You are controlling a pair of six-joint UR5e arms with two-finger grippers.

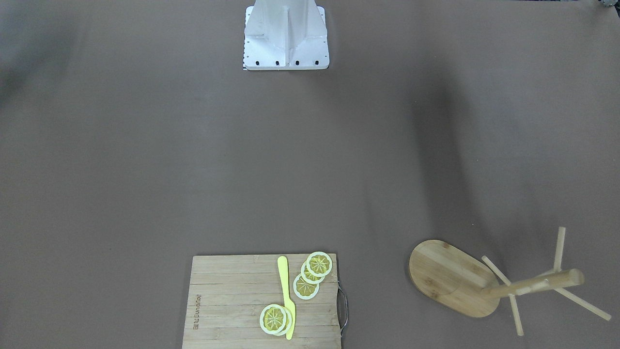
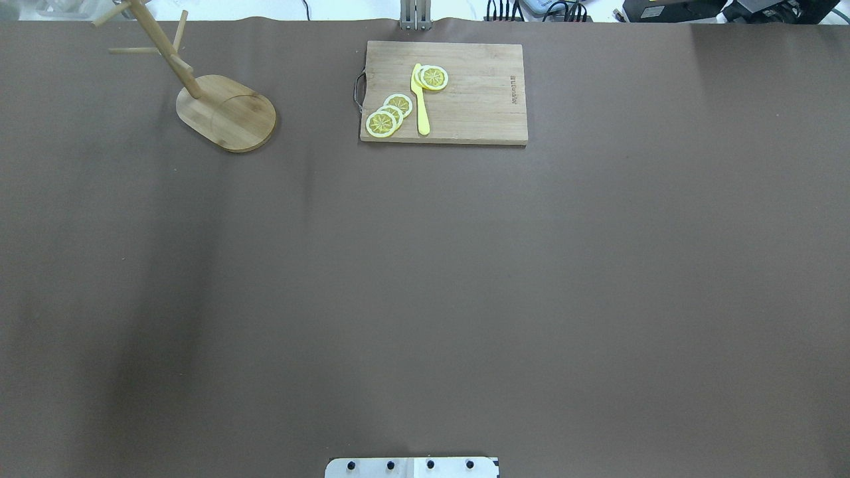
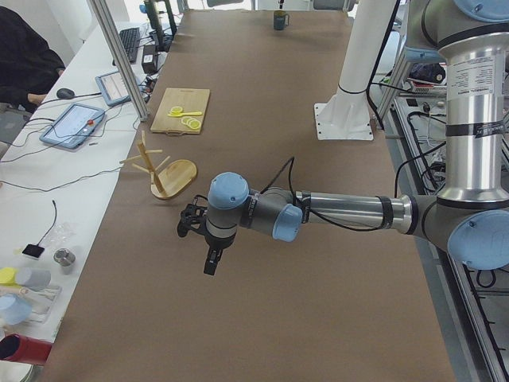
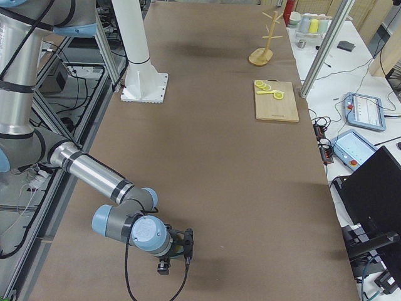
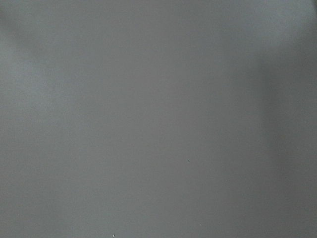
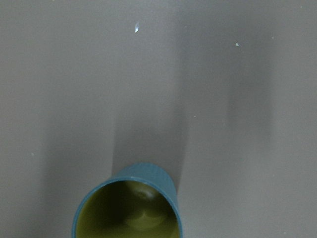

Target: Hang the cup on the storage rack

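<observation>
The slate-blue cup (image 6: 130, 210) with its yellow interior stands upright at the bottom of the right wrist view, seen from above. It also shows small at the table's far end in the exterior left view (image 3: 280, 20). The bamboo storage rack (image 2: 226, 113) stands at the far left of the table with bare pegs, and shows in the front-facing view (image 1: 455, 278). My left gripper (image 3: 211, 263) hangs over bare table, short of the rack. My right gripper (image 4: 166, 263) hovers low near the cup. Neither wrist view shows fingers, so I cannot tell whether either gripper is open or shut.
A rectangular wooden cutting board (image 2: 478, 99) with lemon slices and a yellow knife (image 2: 421, 99) lies at the far middle of the table. The robot's white base mount (image 1: 286, 39) is at the near edge. A side desk with tablets (image 3: 75, 123) runs along the far edge.
</observation>
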